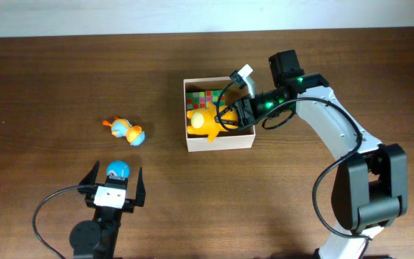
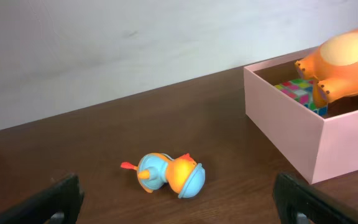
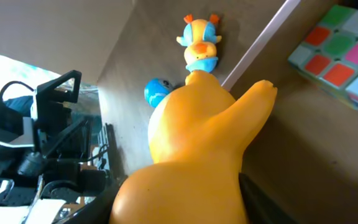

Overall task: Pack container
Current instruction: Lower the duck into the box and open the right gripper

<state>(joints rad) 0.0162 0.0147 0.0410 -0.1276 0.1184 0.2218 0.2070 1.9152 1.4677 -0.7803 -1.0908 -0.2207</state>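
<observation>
The container [image 1: 221,142] is a cream-walled square box at mid-table; it also shows in the left wrist view [image 2: 291,130] and the right wrist view [image 3: 253,50]. A multicoloured cube [image 1: 203,97] lies inside at the back. My right gripper [image 1: 230,115] is shut on a yellow rubber toy [image 1: 203,121] and holds it over the box's left part; the toy fills the right wrist view [image 3: 197,124]. An orange-and-blue duck toy [image 1: 126,130] lies on the table to the left. My left gripper [image 1: 113,183] is open, with a blue ball [image 1: 117,170] on the table below it.
The wooden table runs to a white wall at the back. In the left wrist view the duck toy [image 2: 169,174] lies ahead of the open fingers [image 2: 179,204], and the box stands to the right.
</observation>
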